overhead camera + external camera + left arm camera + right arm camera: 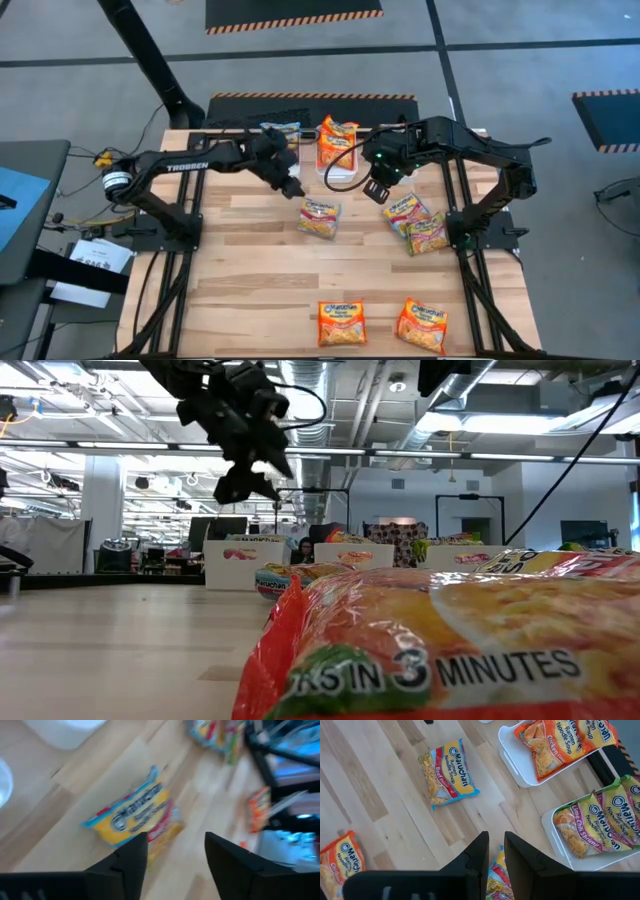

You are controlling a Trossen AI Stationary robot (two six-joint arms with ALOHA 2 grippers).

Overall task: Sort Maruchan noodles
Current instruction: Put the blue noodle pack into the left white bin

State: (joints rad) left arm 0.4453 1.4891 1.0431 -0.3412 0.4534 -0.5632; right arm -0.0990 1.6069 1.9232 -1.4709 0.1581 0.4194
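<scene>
The desk (250,290) is pale wood in long planks, smooth, with a dull sheen and visible grain. The Maruchan noodles (320,217) come in thin plastic film, glossy and crinkled, catching the light on the beef packet (449,772) and the orange chicken packets (550,745). The trays (512,762) near the desk's far edge look like smooth white plastic, slightly shiny. The right claw (494,862) and left claw (172,862) have matt black fingers, plastic by the look
</scene>
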